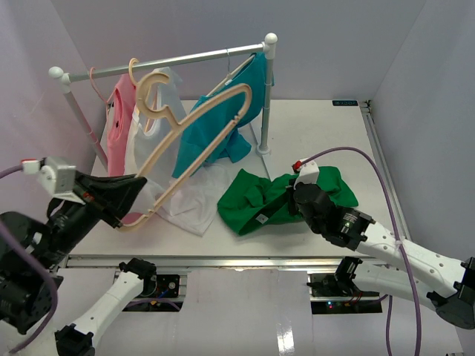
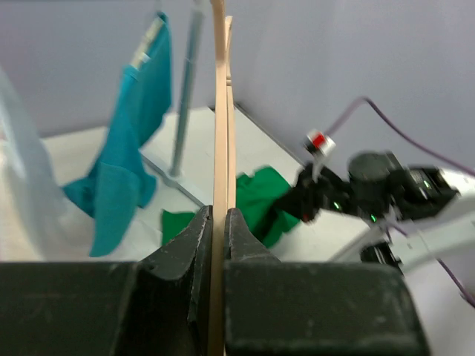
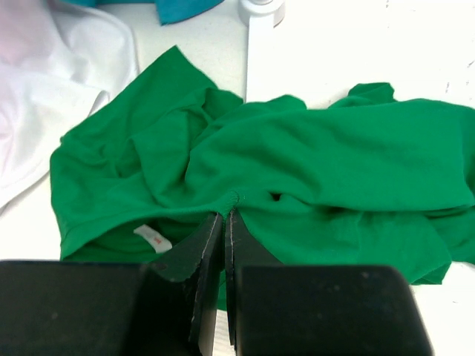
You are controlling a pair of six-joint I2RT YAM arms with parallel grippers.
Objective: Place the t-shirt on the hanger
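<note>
Top external view: left gripper [image 1: 136, 194] clamped on the hanger [image 1: 200, 119], raised; right gripper [image 1: 298, 194] pinched on the t-shirt [image 1: 256, 202], heaped on the table [image 1: 334, 133]; step: pickup; next, probably: lift the cloth hangerward.

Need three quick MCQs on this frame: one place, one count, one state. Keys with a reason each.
1. Where is the green t-shirt? A) hanging up B) crumpled on the table C) folded flat
2. How many shirts hang from the rail? A) one B) five C) three
3. What does the left end effector hold? A) beige hanger B) nothing C) a shirt

1 B: it lies bunched on the table.
2 C: pink shirt, white shirt, teal shirt.
3 A: its jaws clamp the hanger.
</note>
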